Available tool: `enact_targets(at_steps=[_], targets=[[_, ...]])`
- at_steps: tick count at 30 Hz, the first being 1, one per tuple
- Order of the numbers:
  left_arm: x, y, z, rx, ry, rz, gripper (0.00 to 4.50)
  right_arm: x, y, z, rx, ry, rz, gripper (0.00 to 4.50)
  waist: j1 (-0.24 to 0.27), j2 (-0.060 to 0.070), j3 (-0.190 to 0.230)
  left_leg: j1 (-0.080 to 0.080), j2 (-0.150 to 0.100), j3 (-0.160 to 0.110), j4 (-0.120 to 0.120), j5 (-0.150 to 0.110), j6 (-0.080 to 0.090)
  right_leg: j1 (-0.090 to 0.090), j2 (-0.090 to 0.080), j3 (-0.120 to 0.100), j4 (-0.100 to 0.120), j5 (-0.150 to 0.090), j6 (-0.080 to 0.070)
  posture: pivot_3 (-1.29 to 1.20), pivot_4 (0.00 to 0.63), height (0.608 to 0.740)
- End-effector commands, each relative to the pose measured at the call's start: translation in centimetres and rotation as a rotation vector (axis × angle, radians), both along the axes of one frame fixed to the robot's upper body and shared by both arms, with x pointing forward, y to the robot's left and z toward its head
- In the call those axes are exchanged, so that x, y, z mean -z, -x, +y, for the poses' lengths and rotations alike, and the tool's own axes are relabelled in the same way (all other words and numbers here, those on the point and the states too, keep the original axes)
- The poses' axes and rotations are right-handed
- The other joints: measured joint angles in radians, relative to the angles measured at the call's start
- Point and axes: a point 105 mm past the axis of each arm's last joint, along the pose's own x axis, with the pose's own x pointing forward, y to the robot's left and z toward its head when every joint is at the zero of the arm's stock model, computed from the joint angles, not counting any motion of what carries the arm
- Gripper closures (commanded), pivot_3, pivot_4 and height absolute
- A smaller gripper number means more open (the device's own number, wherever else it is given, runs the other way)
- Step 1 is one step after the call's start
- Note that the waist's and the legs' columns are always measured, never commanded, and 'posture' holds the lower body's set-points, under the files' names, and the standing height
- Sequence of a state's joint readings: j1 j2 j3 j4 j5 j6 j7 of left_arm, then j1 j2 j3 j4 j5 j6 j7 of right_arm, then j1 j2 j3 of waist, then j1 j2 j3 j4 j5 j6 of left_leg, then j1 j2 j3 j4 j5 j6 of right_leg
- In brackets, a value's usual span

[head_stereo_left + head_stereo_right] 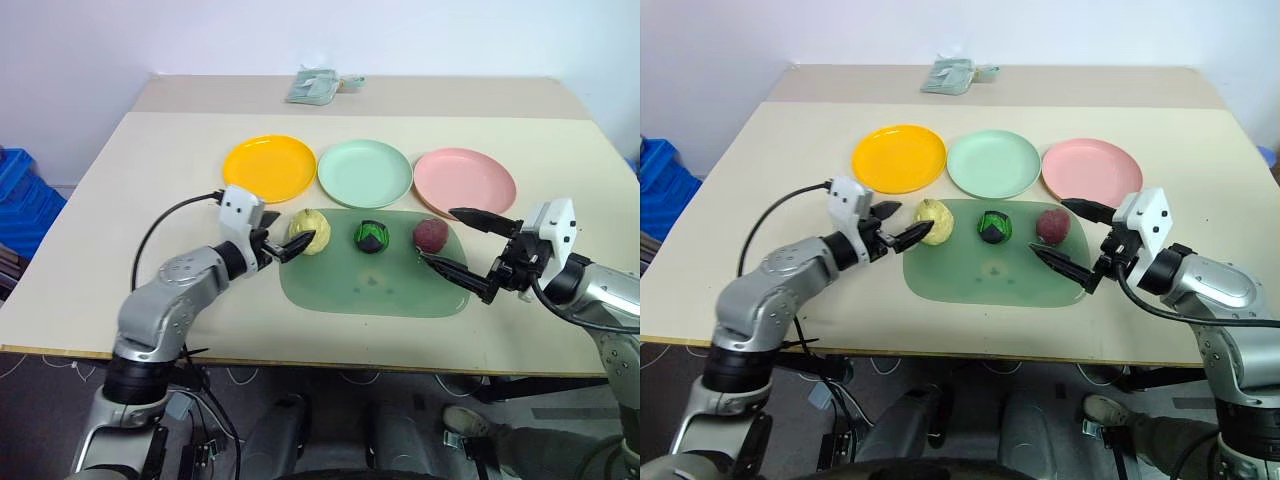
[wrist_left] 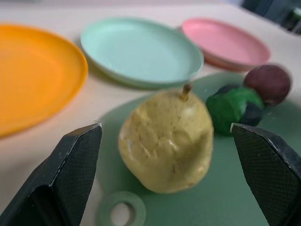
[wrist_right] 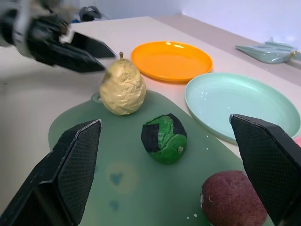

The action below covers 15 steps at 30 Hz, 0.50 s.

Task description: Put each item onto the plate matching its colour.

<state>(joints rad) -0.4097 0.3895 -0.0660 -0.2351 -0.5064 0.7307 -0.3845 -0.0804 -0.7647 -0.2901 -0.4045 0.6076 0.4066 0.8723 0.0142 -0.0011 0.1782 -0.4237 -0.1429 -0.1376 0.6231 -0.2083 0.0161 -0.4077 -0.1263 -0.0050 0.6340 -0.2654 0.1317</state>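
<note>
With the left pincer (image 1: 284,245) spread wide just beside the yellow lump (image 1: 310,231) on the green mat (image 1: 370,285) — the right pincer (image 1: 462,242) equally spread near the red-purple lump (image 1: 430,234) — centre the lump between the fingers before closing, then carry it to the orange-yellow plate (image 1: 269,166).

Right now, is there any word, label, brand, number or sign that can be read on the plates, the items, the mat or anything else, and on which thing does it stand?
None: no readable text on the orange-yellow plate, mint green plate, pink plate, three items or green mat.
Folded packet at the table's far edge: any print is too small to read.
</note>
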Motion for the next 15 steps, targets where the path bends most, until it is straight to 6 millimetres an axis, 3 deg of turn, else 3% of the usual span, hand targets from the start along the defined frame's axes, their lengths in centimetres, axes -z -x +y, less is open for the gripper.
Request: enact_targets(at_steps=[1, 12, 15], targets=[[-0.8, -1.0, -1.0, -0.003, -0.023, -0.05, 0.0, -0.2, 0.4, -0.1, -0.015, 0.007, -0.034, 0.03, 0.001, 0.0, 0.0, 0.0, 0.0, 0.0, 0.0, 0.0, 0.0, 0.0, 0.0, 0.0, 0.0, 0.0, 0.0, 0.0, 0.15, 0.74], [-0.7, -1.7, -2.2, 0.032, -0.068, -0.051, 0.0, 0.0, 1.0, 0.8, -0.029, 0.016, -0.03, 0.03, 0.001, 0.0, 0.0, 0.0, 0.001, 0.0, 0.004, 0.0, 0.0, 0.001, 0.002, 0.0, 0.001, 0.002, 0.001, 0.0, 0.15, 0.74], [-0.9, -1.9, -2.5, 0.035, -0.063, -0.054, 0.76, -0.2, 1.4, 1.0, -0.024, 0.016, -0.035, 0.0, 0.003, 0.0, 0.0, 0.0, 0.001, 0.0, 0.005, 0.0, 0.0, 0.002, 0.002, 0.0, 0.001, 0.002, 0.002, 0.0, 0.15, 0.74]])
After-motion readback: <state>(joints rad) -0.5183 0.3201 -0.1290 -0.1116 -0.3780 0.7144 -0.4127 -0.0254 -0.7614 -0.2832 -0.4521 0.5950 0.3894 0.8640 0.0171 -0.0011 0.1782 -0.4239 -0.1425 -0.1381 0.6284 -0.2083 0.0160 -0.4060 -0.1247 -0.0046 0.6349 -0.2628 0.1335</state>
